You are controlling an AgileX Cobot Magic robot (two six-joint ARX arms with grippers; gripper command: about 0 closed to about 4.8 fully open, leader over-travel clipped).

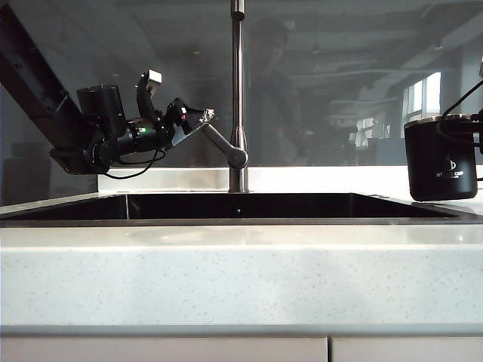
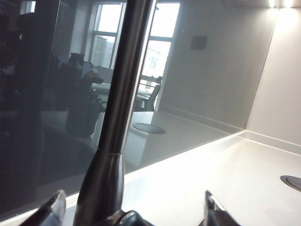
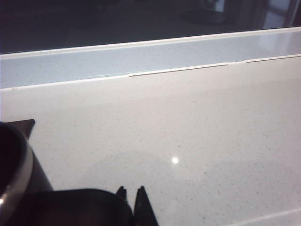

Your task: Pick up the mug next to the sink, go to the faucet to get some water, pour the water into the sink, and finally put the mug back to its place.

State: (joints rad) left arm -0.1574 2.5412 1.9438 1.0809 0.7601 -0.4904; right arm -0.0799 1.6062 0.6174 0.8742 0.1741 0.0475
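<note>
The brushed-steel faucet [image 1: 238,83] rises behind the dark sink [image 1: 226,222]. Its lever handle [image 1: 220,141] slants up to the left. My left gripper [image 1: 201,118] stands open at the lever's tip; in the left wrist view its fingertips [image 2: 54,207] straddle the faucet stem [image 2: 117,117]. The black mug [image 1: 440,160] is upright over the counter right of the sink; I cannot tell whether it touches the counter. My right gripper [image 3: 131,192] is shut on the mug's handle [image 3: 80,207], beside the steel rim [image 3: 19,181]. No water is in view.
A dark glass backsplash [image 1: 339,90] stands behind the faucet. The white speckled countertop [image 1: 241,279] runs along the front of the sink and under the mug. A round dark insert [image 2: 291,181] sits in the counter right of the faucet.
</note>
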